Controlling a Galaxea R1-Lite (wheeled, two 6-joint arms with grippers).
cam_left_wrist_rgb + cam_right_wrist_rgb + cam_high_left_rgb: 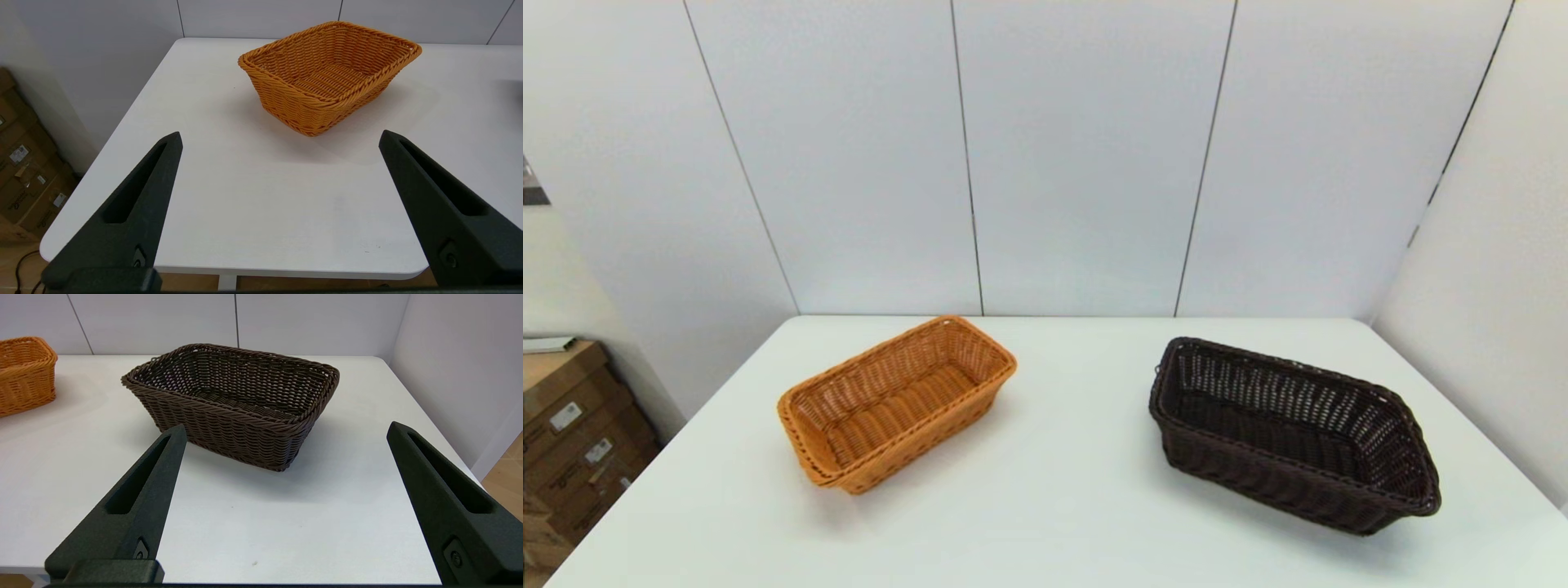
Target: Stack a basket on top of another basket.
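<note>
The dark brown woven basket (1290, 433) sits empty on the right half of the white table (1062, 490); the right wrist view shows the same basket (233, 404) close ahead. The orange-tan basket (894, 400) stands apart on the left half, also empty, and fills the middle of the left wrist view as basket (327, 73). My left gripper (280, 136) hangs open over the table's near left edge, short of the orange-tan basket. My right gripper (286, 428) is open too, short of the dark basket's near corner. Neither arm appears in the head view.
Grey wall panels (1045, 155) close the back and the right side of the table. Cardboard boxes (572, 441) are stacked on the floor off the table's left edge. A wide strip of bare tabletop separates the two baskets.
</note>
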